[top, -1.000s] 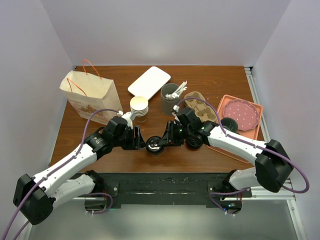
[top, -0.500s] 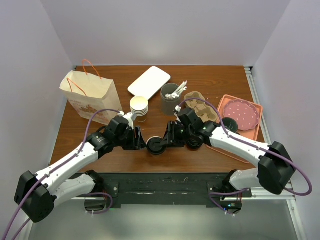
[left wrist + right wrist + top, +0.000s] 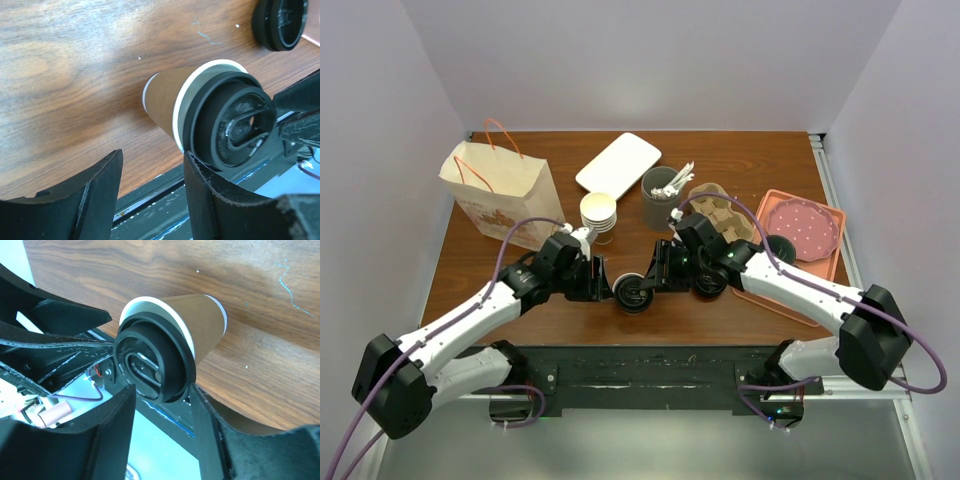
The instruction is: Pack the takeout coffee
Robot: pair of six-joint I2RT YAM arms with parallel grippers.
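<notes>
You'll find the takeout coffee [image 3: 633,292] between the left gripper [image 3: 605,285] and right gripper [image 3: 658,278]; the paper bag [image 3: 500,195] lies beyond the left gripper, to its left.

Table [image 3: 760,160], brown wood | far left: bag [image 3: 495,195], upright | back: white tray [image 3: 618,163] | centre: cup stack [image 3: 599,215], grey utensil cup [image 3: 660,190], pulp carrier [image 3: 720,212] | right: orange tray [image 3: 825,262], loose black lid [image 3: 280,22] | front centre: coffee [image 3: 632,292], on its side

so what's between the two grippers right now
The takeout coffee sits between the left gripper and the right gripper, one on each side of it. The top view shows this most plainly.
</notes>
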